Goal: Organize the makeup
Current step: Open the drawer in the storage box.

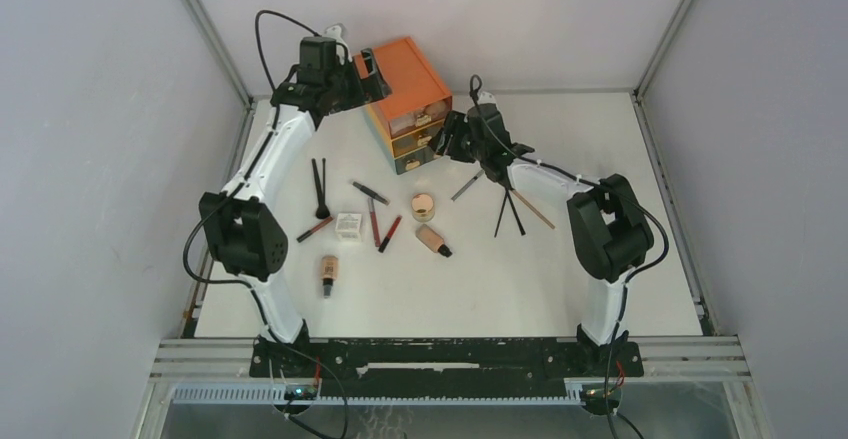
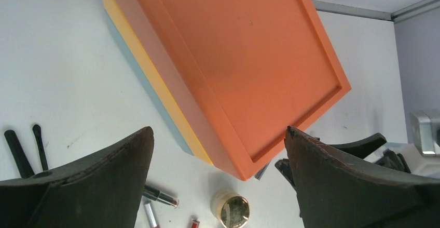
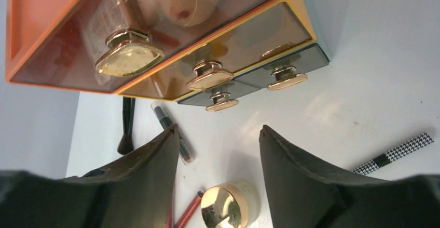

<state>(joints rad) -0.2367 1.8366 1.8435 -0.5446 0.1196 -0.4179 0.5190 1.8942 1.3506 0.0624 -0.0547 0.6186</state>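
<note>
The makeup lies loose on the white table in front of the orange chest [image 1: 405,94]: two black brushes [image 1: 320,187], a dark pencil [image 1: 370,192], a small white box [image 1: 348,225], red pencils [image 1: 382,227], a round gold-lidded jar [image 1: 423,206], and beige bottles [image 1: 434,240] [image 1: 327,273]. My left gripper [image 2: 218,132] hangs open over the near corner of the chest's top [image 2: 244,56]. My right gripper [image 3: 218,134] is open and holds nothing, just in front of the drawers' gold knobs [image 3: 210,76], above the jar [image 3: 228,204].
More thin brushes [image 1: 508,209] and a houndstooth pencil [image 3: 397,152] lie to the right of the chest. The top drawer [image 3: 145,25] holds a bottle and a pale compact. Grey walls close in the table at the back and sides.
</note>
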